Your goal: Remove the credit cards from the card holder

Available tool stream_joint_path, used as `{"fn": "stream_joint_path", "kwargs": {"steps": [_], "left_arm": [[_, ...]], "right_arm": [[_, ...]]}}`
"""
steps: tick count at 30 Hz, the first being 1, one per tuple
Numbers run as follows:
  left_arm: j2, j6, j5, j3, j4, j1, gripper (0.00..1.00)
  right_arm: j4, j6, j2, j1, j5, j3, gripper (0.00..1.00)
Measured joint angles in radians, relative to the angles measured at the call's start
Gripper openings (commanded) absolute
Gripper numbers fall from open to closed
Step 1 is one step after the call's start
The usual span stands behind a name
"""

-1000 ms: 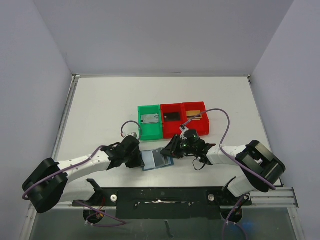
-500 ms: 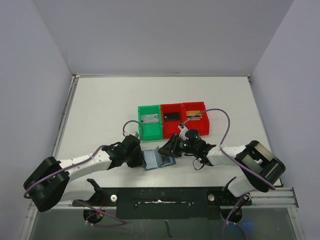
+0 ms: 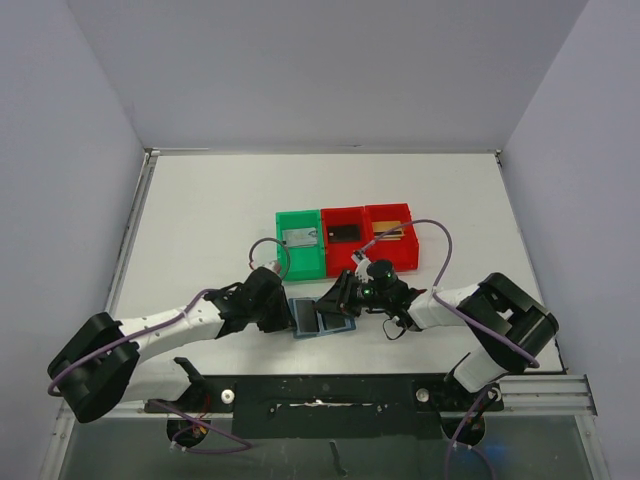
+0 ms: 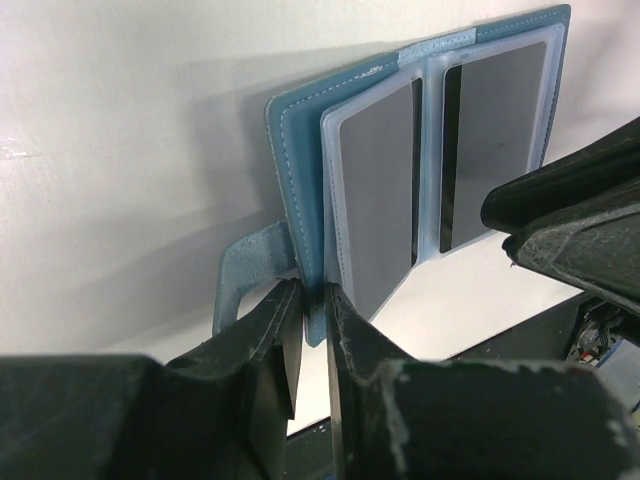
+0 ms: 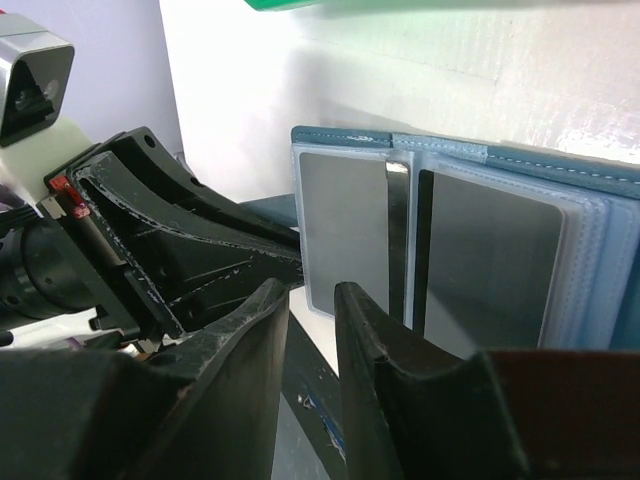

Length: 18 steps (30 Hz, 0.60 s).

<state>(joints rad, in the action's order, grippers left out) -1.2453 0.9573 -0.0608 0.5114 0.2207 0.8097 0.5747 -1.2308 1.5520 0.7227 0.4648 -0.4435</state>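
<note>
Clamping the blue cover of the card holder edge-on in the left gripper, low centre of the top view, just below the green bin, anchoring it open on the tabletop, by the look of it, so the clear sleeves fan out and cannot slide. Poised on the holder's right side with the right gripper, fingers a narrow slit apart with nothing between them, seemingly lined up on the sleeve edge to nip one of the grey cards tucked inside.
</note>
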Motion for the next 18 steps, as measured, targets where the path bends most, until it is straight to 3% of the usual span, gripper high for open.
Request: {"fn": "stream_joint_path", "kwargs": {"steps": [9, 18], "left_arm": [[0.068, 0.012, 0.058, 0.01, 0.089, 0.0, 0.32], [0.151, 0.026, 0.105, 0.075, 0.145, 0.0, 0.35]], "right_arm": [[-0.116, 0.045, -0.036, 0.005, -0.048, -0.021, 0.29], [-0.243, 0.101, -0.087, 0.011, -0.114, -0.06, 0.3]]}}
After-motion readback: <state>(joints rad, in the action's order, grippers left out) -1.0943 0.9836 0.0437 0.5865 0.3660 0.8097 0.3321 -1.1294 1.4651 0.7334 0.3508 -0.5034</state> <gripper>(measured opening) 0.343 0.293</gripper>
